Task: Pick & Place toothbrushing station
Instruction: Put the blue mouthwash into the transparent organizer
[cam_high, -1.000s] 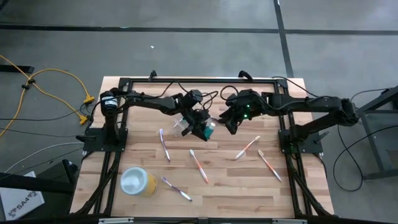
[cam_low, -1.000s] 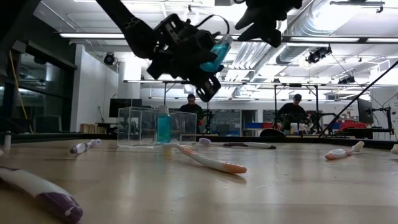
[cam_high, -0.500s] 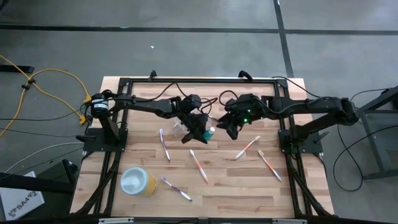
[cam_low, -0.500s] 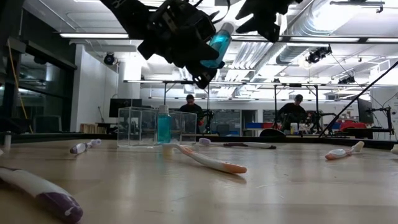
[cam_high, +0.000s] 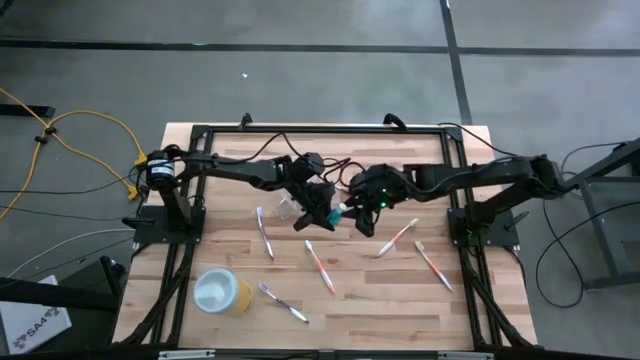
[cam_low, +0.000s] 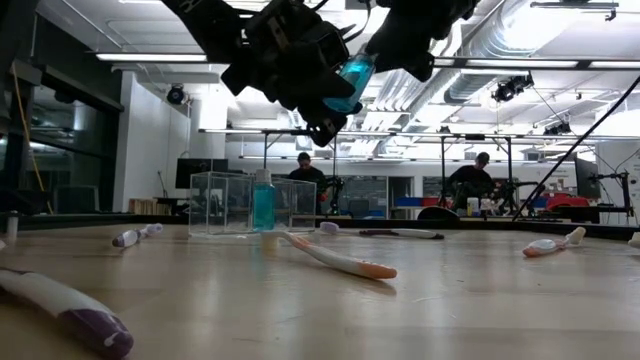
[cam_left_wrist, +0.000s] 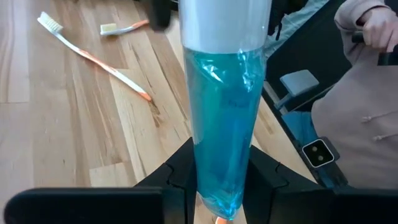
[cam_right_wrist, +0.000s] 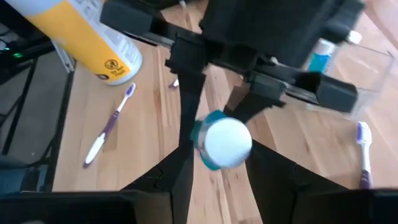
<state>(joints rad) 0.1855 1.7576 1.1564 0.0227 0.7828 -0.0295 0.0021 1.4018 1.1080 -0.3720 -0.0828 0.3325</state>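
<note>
Upright, one blue tube (cam_low: 263, 202) stands in the clear cup (cam_low: 240, 203); left end effector (cam_high: 322, 210) pinches another (cam_left_wrist: 222, 124).

High view straight down over the whole table (cam_high: 400, 310), low view level across it, both wrist views close on the blue tube (cam_left_wrist: 222, 124)

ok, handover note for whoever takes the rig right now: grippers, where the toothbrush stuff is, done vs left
Left gripper: shut on a blue tube, held in the air above mid-table.
Right gripper: open, fingers either side of that tube's white cap, not clamped; looks like a handover.
Clear cup: on the table, second blue tube standing in it.
Toothbrushes: all loose on the table, e.g. the orange one and the purple one.
Done: one tube in the cup.
Left: the held tube, all brushes.
</note>
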